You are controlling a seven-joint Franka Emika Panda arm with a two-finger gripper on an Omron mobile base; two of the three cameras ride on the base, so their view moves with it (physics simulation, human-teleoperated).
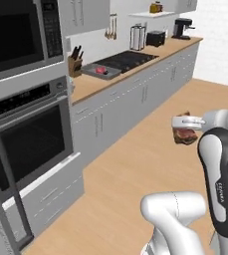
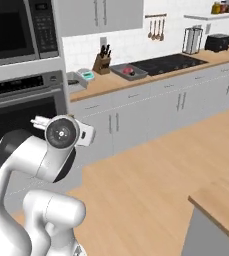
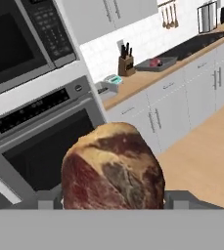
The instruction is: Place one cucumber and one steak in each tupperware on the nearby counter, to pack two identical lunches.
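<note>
The steak [image 3: 113,168] is a thick raw slab, dark red marbled with tan fat, clamped between the fingers of the hand [image 1: 186,130] and carried in mid-air above the wooden floor [image 1: 135,164]. Well beyond it, a grey tupperware [image 1: 101,70] sits on the counter [image 1: 93,84] beside the knife block [image 1: 75,63].

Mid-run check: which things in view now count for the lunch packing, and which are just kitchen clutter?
For the job:
- steak, held in the gripper
- tupperware with something red in it
- counter

Just lying about:
- knife block
- kitchen scale
- toaster
- coffee machine
- oven
- microwave
</note>
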